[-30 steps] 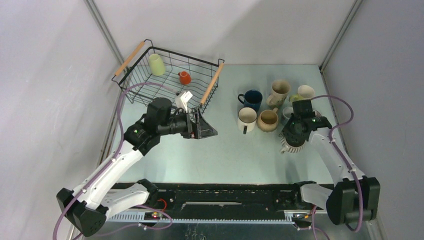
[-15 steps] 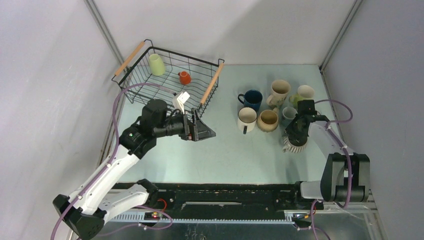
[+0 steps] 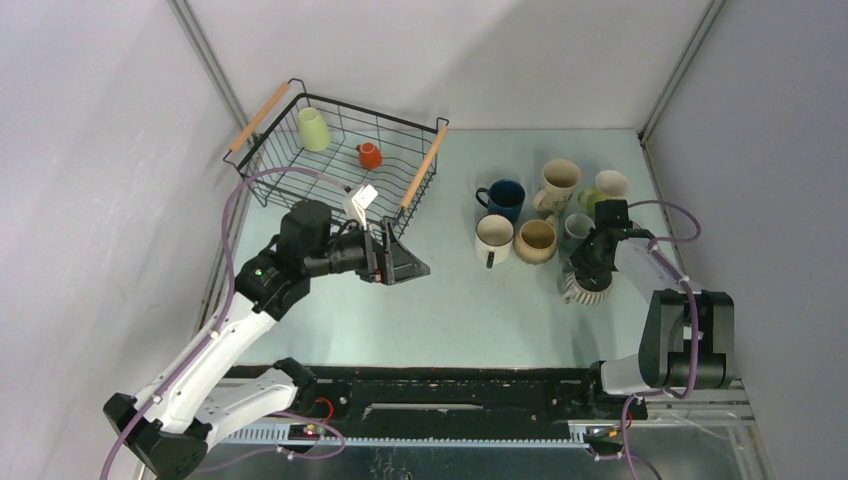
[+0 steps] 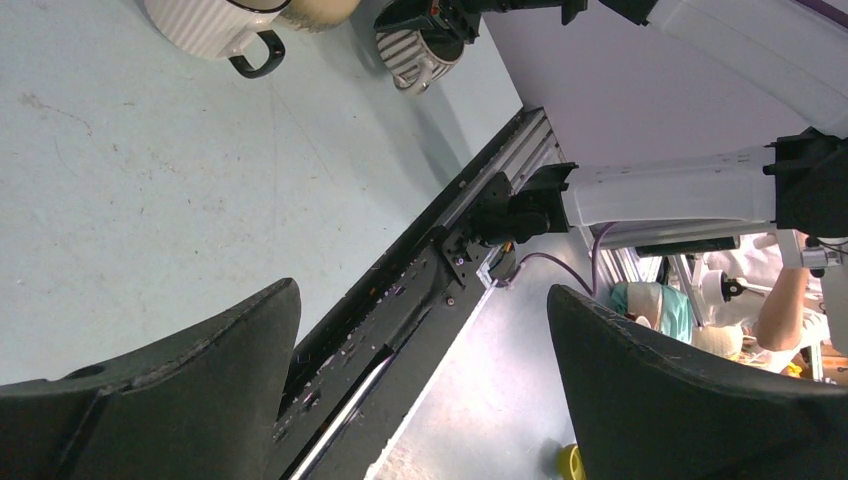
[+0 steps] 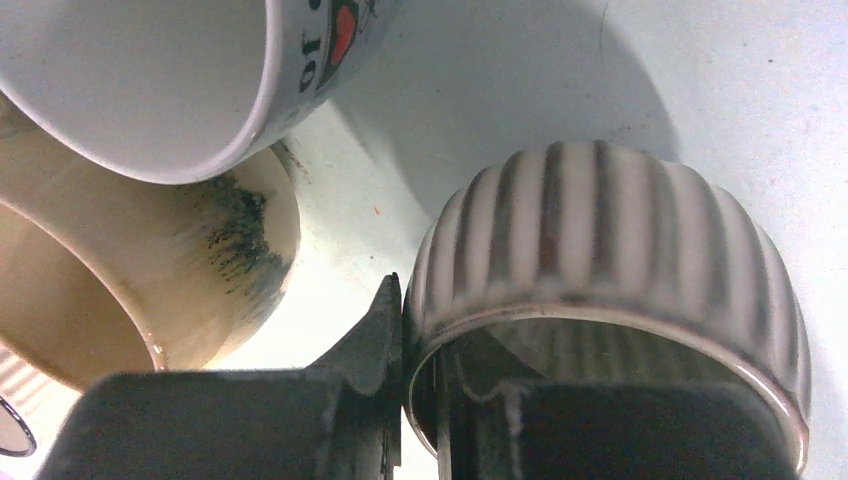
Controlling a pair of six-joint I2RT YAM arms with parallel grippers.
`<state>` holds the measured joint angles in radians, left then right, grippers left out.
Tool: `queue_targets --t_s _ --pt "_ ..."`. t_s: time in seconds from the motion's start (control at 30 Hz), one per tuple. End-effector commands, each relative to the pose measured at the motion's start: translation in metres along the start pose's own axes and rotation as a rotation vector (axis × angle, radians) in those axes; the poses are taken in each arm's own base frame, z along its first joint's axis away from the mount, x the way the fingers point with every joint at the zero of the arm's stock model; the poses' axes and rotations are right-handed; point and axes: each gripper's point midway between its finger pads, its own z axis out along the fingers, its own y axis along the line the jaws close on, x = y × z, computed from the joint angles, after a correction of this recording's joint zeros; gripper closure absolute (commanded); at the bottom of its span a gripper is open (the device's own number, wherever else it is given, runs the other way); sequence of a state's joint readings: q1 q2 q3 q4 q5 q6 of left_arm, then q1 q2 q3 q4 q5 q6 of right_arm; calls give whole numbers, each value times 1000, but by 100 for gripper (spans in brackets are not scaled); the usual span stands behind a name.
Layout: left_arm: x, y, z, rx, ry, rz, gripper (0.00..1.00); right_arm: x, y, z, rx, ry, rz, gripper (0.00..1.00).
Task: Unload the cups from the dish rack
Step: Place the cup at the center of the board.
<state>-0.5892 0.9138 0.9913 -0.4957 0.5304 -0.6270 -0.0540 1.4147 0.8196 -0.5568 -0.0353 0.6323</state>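
We are putting a cup down. The right fingers (image 5: 370,340) are pinched on the rim of the striped ribbed cup (image 5: 610,250), one finger inside it and one outside. That cup is well to the right of the dish rack (image 3: 424,165), low over the tabletop (image 3: 450,300), and it leans a bit. We cannot tell if it is touching the tabletop yet. Other cups stand between it and the dish rack, like the navy cup (image 3: 503,197), the tan cup (image 3: 536,240) and a white cup with a dark handle (image 3: 493,238), and two of them are very close to it. The left fingers (image 4: 200,370) are wide apart and hold nothing. They hang just by the near right corner of the dish rack and point away from it. Inside the dish rack we see a pale green cup (image 3: 313,128) and an orange cup (image 3: 369,155). We think the next move is to set the striped cup flat, let go, and lift straight up so that we bump no cup beside it. Then the left fingers need to turn back to the dish rack for the orange cup.
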Motion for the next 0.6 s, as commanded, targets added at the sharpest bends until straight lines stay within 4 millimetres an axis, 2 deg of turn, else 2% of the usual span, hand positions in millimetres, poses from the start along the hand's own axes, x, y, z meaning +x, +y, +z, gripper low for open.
queue_targets --t_s 0.0,0.17,0.47,0.57 --pt "2 -4 -6 22 -6 36 0 -10 4 -1 -26 -37 -11 86" --pt "4 -3 -5 18 -6 30 0 -9 3 1 -26 -28 -12 85" --pt "8 2 -5 5 0 22 0 -7 0 1 -13 -24 -17 70" --pt "11 5 -4 -2 4 16 0 -7 0 1 -13 -23 -16 68"
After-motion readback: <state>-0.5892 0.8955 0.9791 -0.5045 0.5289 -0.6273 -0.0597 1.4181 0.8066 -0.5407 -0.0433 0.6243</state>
